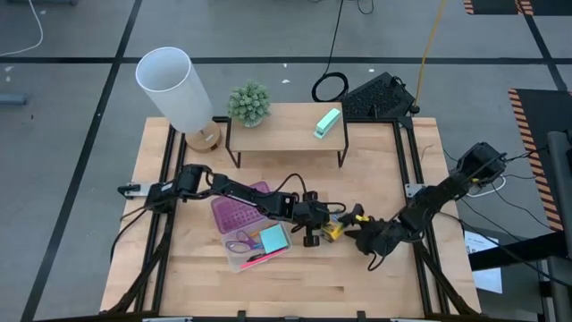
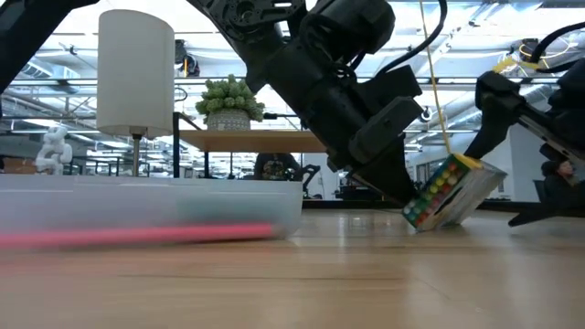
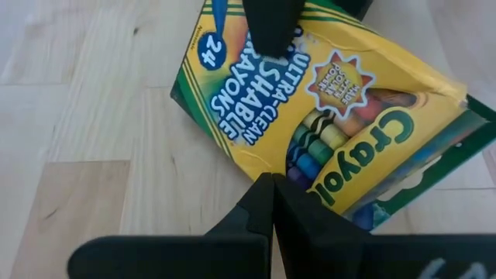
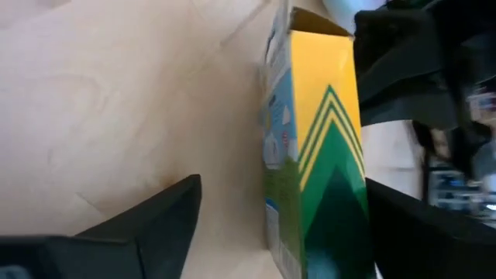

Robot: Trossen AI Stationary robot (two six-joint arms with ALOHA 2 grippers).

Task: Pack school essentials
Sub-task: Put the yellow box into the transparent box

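The yellow-green crayon box (image 1: pixel 335 232) stands tilted near the table's middle, its printed front (image 3: pixel 349 116) facing my left wrist camera. My left gripper (image 1: pixel 323 225) comes from the table's left and is shut on it. My right gripper (image 1: pixel 356 234) comes from the right and stands open, one finger on either side of the box's narrow side (image 4: pixel 318 116). To the left lies the clear case (image 1: pixel 255 243) with its purple lid (image 1: pixel 237 211) folded back. In it are the purple-handled scissors (image 1: pixel 239 241), the blue sticky-note pad (image 1: pixel 273 238) and a pink pencil (image 1: pixel 265 258). My left gripper is shut at one edge of the crayon box. The fingers slant down from the table's left and lie across the box. The front face is creased (image 3: pixel 418 87). The box is tilted, its lower corner (image 2: pixel 417 219) on the table. My right gripper: I cannot tell whether its fingers touch the box.
A white-shaded lamp (image 1: pixel 174 85) stands at the far left. A wooden riser (image 1: pixel 286 136) at the far middle carries a small plant (image 1: pixel 248 103) and the mint-green block (image 1: pixel 327 122). A black keyboard (image 1: pixel 380 94) lies beyond the far right corner. Bare wood lies along the near edge.
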